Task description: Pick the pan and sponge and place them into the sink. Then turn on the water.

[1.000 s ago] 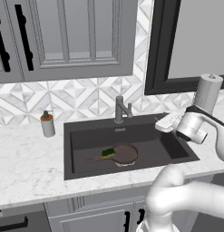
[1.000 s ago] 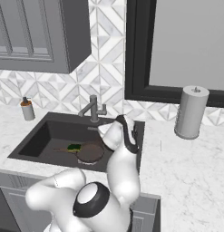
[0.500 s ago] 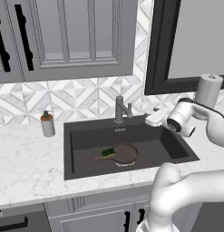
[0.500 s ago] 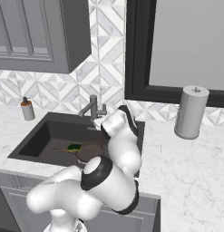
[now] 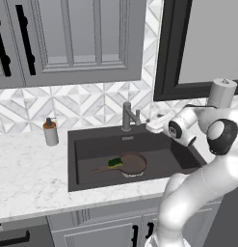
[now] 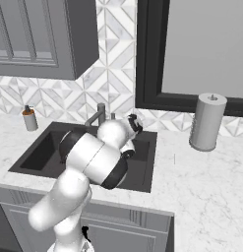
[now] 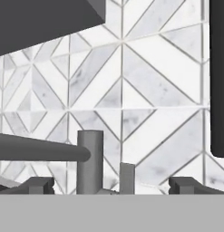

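My tool (image 5: 150,126) hangs just right of the faucet (image 5: 126,116), level with its lever, above the back right part of the sink (image 5: 81,144). Its jaws stand wide apart and hold nothing. In the hand view the two dark finger tips (image 7: 41,185) sit far apart at the bottom edge, with the faucet's upright post (image 7: 90,161) and a shorter grey stub (image 7: 127,178) between them, and the spout (image 7: 38,148) reaching off to the left. Behind them is the white and grey diamond-tiled backsplash (image 7: 145,77).

The pan (image 5: 131,163) lies flat on the sink floor, toward the middle and slightly right, with its long brown handle pointing left. The sponge (image 5: 115,162) rests on the pan's left edge, where the handle joins, its green side up. Both are well below my tool and apart from it. I see no blue stream from the faucet.

On the marble tabletop (image 5: 29,178) left of the sink stands a soap dispenser (image 5: 51,132) against the backsplash. In the right base view a paper towel roll (image 6: 207,122) stands upright on the tabletop to the right of the sink, below the dark-framed window (image 6: 192,49). Grey wall cabinets (image 5: 72,38) hang above the sink's left half.
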